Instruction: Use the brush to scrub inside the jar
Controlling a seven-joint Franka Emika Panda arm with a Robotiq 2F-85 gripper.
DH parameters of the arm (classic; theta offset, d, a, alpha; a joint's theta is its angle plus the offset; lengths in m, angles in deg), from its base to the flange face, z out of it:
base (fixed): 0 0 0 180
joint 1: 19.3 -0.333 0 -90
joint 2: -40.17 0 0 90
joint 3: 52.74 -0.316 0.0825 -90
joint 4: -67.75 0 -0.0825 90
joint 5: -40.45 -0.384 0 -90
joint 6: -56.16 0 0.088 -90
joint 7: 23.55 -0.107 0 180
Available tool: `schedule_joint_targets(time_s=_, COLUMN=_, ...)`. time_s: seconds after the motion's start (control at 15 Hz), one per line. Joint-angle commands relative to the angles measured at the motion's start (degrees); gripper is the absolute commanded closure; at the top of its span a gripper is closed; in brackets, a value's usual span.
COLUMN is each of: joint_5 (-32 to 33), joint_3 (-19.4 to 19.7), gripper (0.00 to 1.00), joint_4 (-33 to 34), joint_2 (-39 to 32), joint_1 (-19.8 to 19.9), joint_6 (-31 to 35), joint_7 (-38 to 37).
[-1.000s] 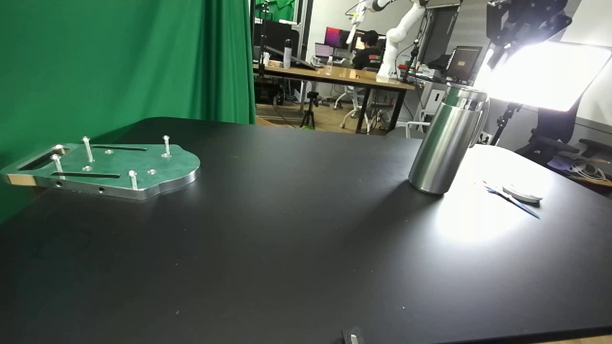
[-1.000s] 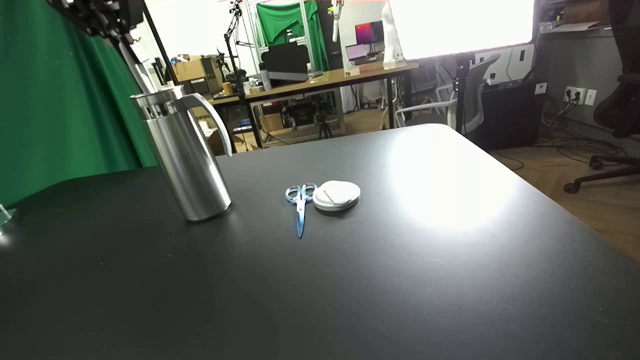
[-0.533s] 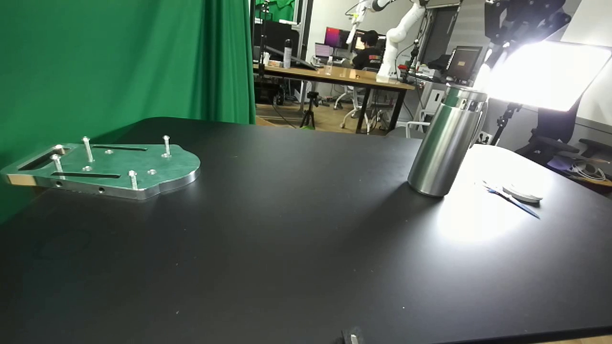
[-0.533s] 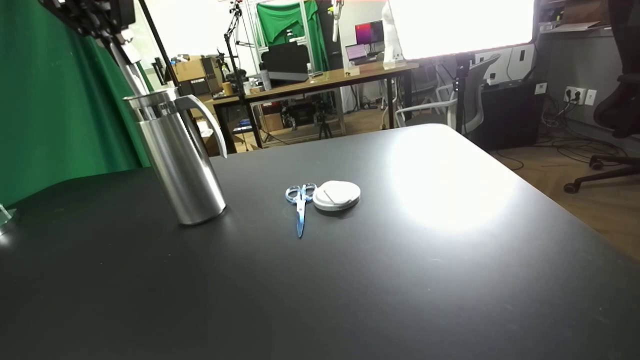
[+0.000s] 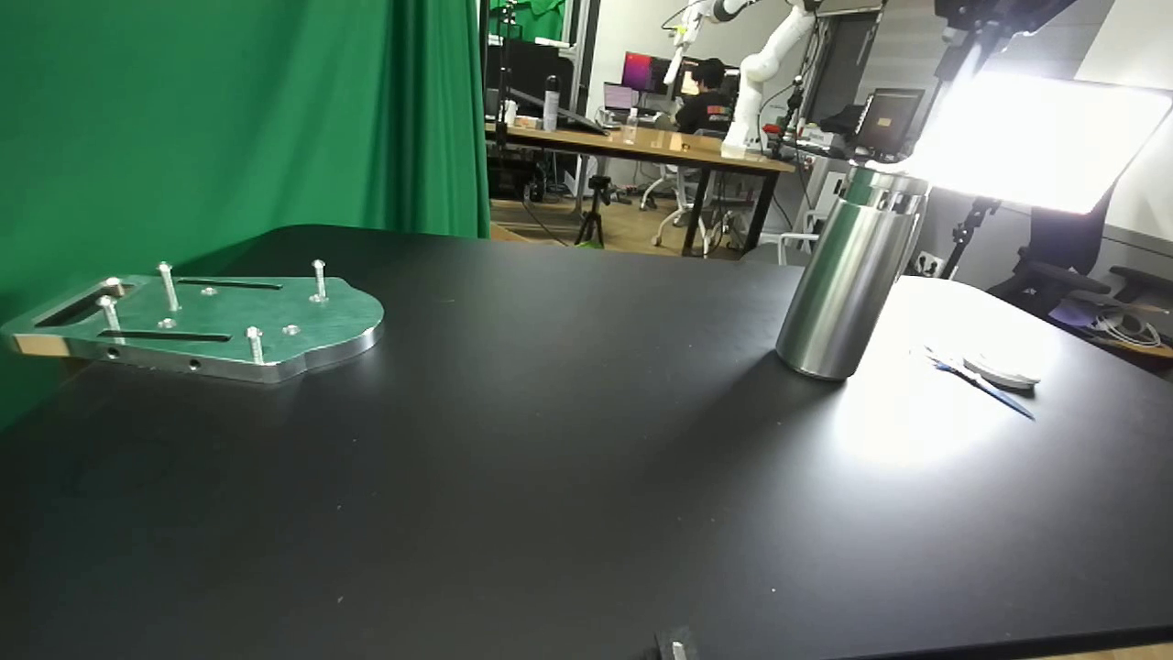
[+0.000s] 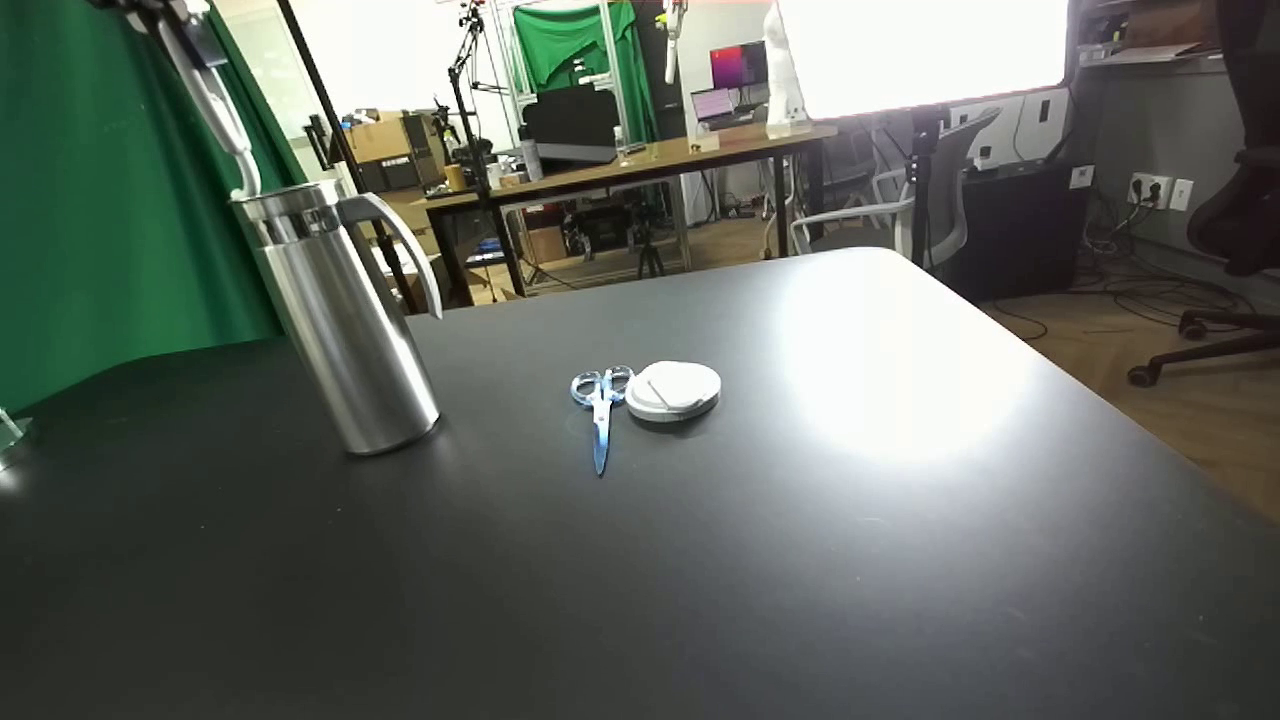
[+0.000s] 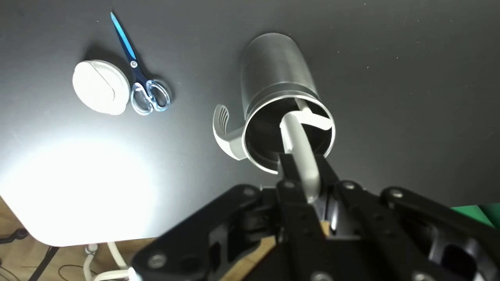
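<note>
The jar is a tall steel jug with a grey handle. It stands on the black table in both exterior views, also here, and its open mouth faces my wrist view. The white brush goes down into the jar's mouth, and its head is hidden inside. Its bent neck shows just above the rim in an exterior view. My gripper is shut on the brush handle above the jar. It is partly cut off at the top of an exterior view.
Blue scissors and a white rounded case lie beside the jar on its handle side. A metal plate with upright bolts is at the table's far side from them. A bright light panel stands behind the jar.
My gripper has risen, lifting the brush so its bent neck now shows above the rim. The jar has slid a little left in both exterior views.
</note>
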State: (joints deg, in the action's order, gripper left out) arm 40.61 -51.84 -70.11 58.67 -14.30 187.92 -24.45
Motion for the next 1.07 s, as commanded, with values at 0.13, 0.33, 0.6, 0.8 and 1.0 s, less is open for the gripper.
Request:
schedule_joint_targets(time_s=0.13, joint_5=1.88, joint_3=-0.99, gripper=0.96, joint_4=7.67, joint_2=1.47, joint_1=-1.65, joint_6=-10.62, joint_7=-0.88)
schedule_joint_targets(time_s=0.33, joint_5=2.13, joint_3=-1.14, gripper=0.96, joint_4=10.16, joint_2=1.89, joint_1=-2.17, joint_6=-13.05, joint_7=-0.59)
schedule_joint_targets(time_s=0.6, joint_5=2.28, joint_3=-0.86, gripper=0.96, joint_4=9.98, joint_2=0.39, joint_1=-2.26, joint_6=-11.88, joint_7=-0.06)
schedule_joint_targets(time_s=0.8, joint_5=3.18, joint_3=-0.76, gripper=0.96, joint_4=9.04, joint_2=-1.88, joint_1=-2.04, joint_6=-10.50, joint_7=-0.05)
schedule_joint_targets(time_s=1.0, joint_5=3.87, joint_3=-0.58, gripper=0.96, joint_4=8.55, joint_2=-4.37, joint_1=-1.97, joint_6=-9.80, joint_7=0.05)
